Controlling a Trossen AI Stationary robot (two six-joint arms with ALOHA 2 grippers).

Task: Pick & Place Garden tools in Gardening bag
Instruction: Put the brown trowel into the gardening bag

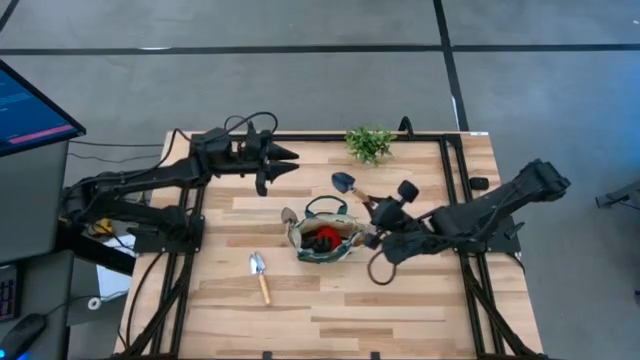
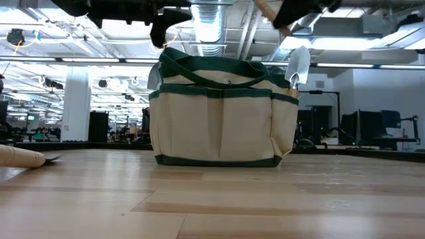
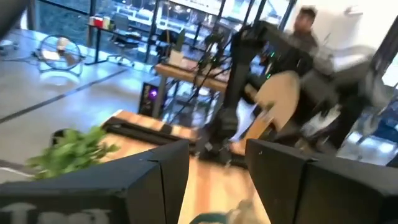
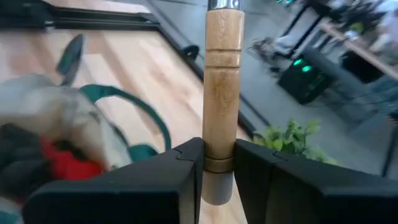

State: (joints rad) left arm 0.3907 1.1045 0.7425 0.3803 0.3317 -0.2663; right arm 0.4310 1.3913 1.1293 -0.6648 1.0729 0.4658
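The cream-and-green gardening bag [image 1: 322, 238] stands upright at the table's middle; it also shows in the low view [image 2: 219, 113]. A red-and-black item [image 1: 322, 237] lies inside it. One trowel's blade [image 1: 288, 215] sticks up from the bag's left side, and another blade [image 2: 299, 66] sticks up at its right side. A third trowel [image 1: 260, 275] lies flat near-left of the bag. My right gripper [image 1: 378, 208] is shut on a fourth trowel [image 1: 350, 188] just far-right of the bag. My left gripper [image 1: 290, 155] hangs open and empty, far-left of the bag. My right gripper pinches the trowel's wooden handle near its free end [image 4: 219, 149] between its two fingers. The handle stands up across the fingertips, at a steep angle to them. The fingers come roughly level from the table's near right. The trowel is lifted clear, its blade [image 1: 343, 182] toward the far left.
A leafy green sprig [image 1: 370, 143] lies near the table's far edge; it also shows in the left wrist view [image 3: 71, 149]. Black frame rails [image 1: 448, 180] run along the table's sides. Bare wood lies along the near edge [image 1: 350, 320]. A person shows beyond the table [image 3: 305, 28].
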